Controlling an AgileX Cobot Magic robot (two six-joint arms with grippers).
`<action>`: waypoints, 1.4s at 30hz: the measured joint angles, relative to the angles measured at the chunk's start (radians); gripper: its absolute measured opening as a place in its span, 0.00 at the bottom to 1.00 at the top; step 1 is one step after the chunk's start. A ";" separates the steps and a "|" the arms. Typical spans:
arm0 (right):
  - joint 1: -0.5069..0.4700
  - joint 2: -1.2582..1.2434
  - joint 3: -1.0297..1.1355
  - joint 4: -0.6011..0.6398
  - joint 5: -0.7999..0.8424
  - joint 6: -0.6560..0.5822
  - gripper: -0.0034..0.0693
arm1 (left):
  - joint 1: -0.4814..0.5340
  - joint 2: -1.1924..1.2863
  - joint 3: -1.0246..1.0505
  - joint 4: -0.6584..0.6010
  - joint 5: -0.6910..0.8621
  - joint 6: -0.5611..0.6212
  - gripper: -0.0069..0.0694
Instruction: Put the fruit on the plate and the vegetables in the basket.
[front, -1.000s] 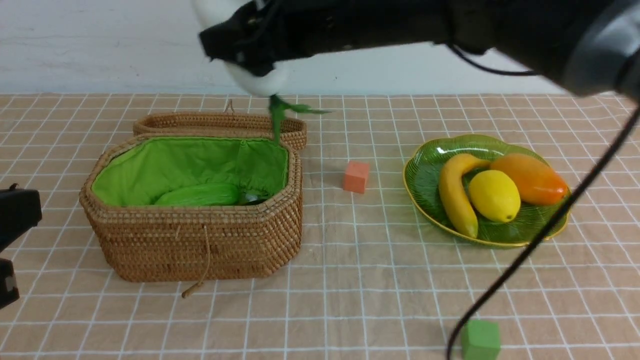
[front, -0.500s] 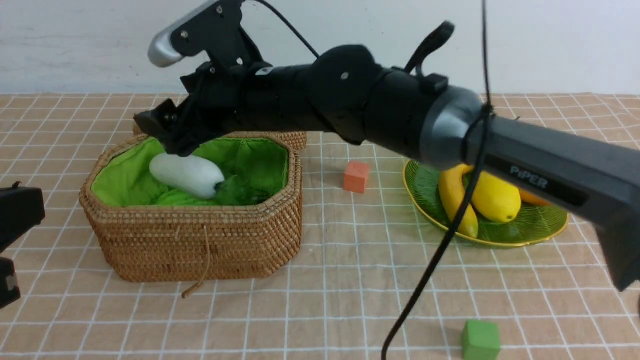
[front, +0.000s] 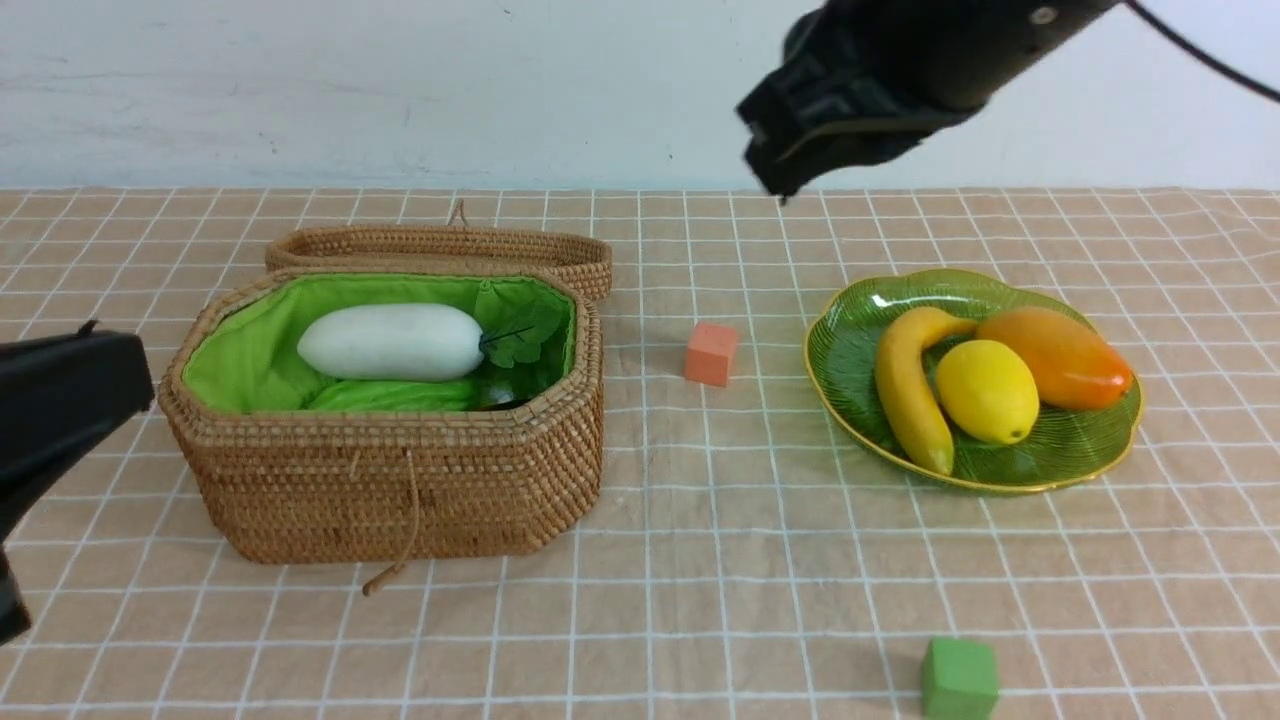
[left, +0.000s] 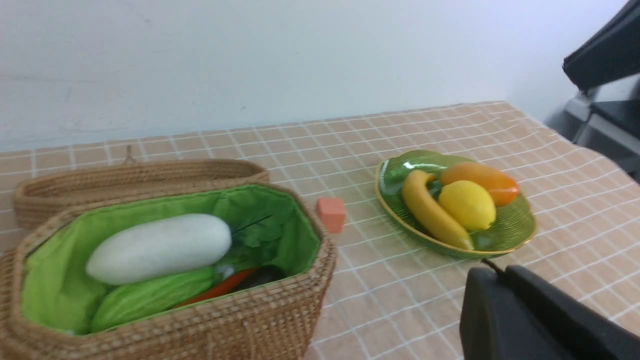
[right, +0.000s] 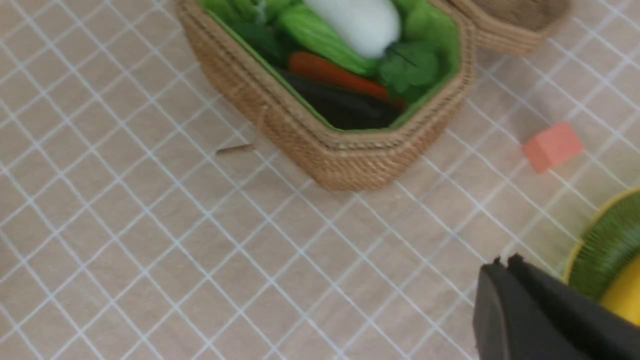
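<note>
Brown wicker basket (front: 400, 480) w/ green lining; white radish (front: 390, 342); green ribbed plate (front: 1080, 455), gold rim; yellow banana (front: 905, 390), lemon (front: 988, 391); orange mango (front: 1060, 357); tan table (front: 720, 560), white grid.

Both arms matte black: right end effector (front: 800, 150) blocky w/ thin black cable; left end effector (front: 60, 400) plain.

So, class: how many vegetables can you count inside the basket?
4, all in the basket: the white radish lies on top, the green gourd under it, and the orange carrot and dark eggplant lie alongside. More could be hidden beneath.
</note>
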 joint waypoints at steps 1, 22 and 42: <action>0.000 -0.026 0.017 -0.024 0.002 0.024 0.03 | 0.000 -0.020 0.021 -0.003 -0.021 0.000 0.10; 0.000 -0.756 0.962 -0.107 -0.057 0.475 0.05 | 0.000 -0.332 0.368 -0.004 -0.211 -0.025 0.11; -0.117 -0.890 1.104 -0.142 -0.180 0.444 0.07 | 0.000 -0.332 0.369 -0.002 -0.202 -0.027 0.13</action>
